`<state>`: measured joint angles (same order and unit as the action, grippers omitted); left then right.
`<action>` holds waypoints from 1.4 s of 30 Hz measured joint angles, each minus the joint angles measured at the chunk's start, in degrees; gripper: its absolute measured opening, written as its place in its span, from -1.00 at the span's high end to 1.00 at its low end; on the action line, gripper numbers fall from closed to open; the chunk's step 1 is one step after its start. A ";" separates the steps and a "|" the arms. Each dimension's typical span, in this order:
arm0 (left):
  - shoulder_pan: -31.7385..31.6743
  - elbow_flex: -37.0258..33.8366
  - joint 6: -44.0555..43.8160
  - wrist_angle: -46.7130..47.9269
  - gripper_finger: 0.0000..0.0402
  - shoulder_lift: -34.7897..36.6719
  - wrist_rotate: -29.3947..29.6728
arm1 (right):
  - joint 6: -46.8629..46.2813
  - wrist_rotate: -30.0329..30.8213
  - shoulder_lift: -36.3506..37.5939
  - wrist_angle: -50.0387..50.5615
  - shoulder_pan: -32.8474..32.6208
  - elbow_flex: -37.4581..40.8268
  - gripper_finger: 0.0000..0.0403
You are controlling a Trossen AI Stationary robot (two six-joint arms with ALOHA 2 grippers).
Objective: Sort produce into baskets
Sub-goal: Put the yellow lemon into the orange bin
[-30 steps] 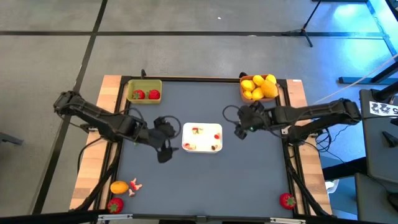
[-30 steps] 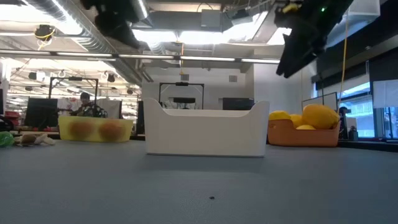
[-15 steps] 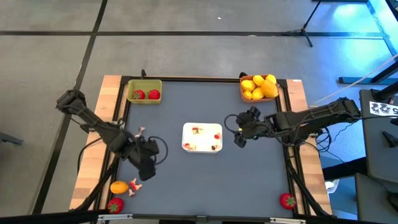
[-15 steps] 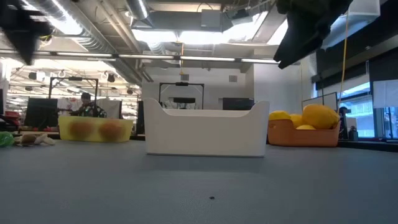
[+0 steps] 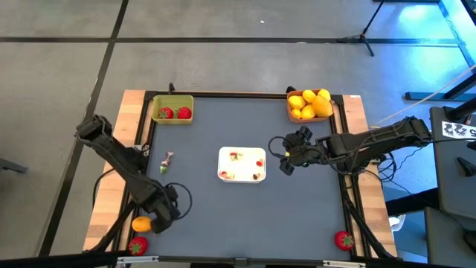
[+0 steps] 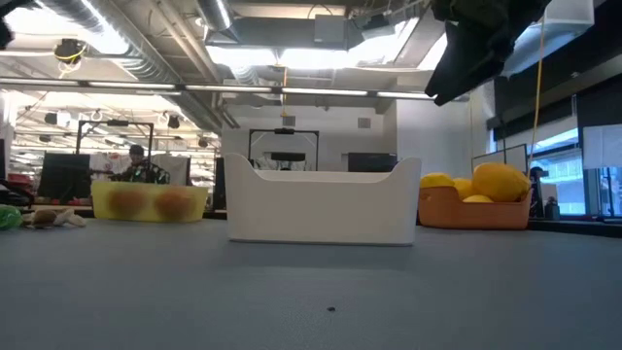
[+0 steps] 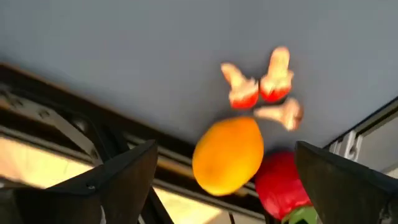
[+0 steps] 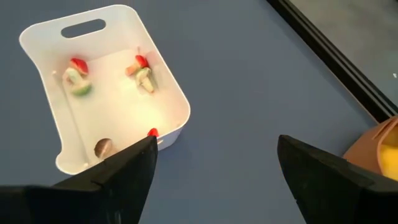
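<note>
Swinging away from the white tray, the left pincer had come down to the counter's near-left corner, jaws wide and empty over the orange fruit. It needed to centre on that fruit, clear of the strawberry touching it. The right pincer hung open and empty beside the tray; from the left wrist the strawberry was partly cut off, and the orange basket sat at the far-right corner.

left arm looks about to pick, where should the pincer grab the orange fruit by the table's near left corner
Grip the orange fruit across its middle, its narrower width, coming from above with the open left pincer straddling it. It is an oval lying on its side at the table's edge, and a red strawberry sits close against one side, so one finger probably has to slip between the two.
</note>
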<state>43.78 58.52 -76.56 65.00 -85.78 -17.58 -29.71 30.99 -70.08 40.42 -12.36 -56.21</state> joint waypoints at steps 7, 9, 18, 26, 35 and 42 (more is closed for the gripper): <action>2.91 0.02 0.35 -3.99 -0.73 -5.95 -6.41 | 0.00 -0.01 0.00 -0.04 0.00 0.00 -0.64; 3.79 0.02 1.19 -4.33 -0.72 -7.49 -7.81 | 0.00 -0.10 0.00 -0.04 0.00 0.00 -0.64; 7.09 0.04 6.09 -4.93 -0.71 -12.52 -10.23 | -0.02 1.43 0.00 -0.09 0.00 0.00 -0.64; 7.24 0.02 12.96 -3.78 -0.61 -17.14 -10.20 | -0.02 1.43 0.00 -0.04 0.00 0.00 -0.64; 4.36 0.04 15.79 -3.77 -0.15 -17.17 -9.83 | -0.02 -0.71 0.00 1.61 0.00 0.00 -0.64; 3.12 0.02 15.01 -3.74 -0.12 -12.45 -5.93 | -0.35 -2.23 0.00 0.61 0.00 0.00 -0.64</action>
<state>46.89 58.54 -61.55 61.26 -98.23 -23.51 -30.06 28.76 -70.08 41.03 -12.36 -56.21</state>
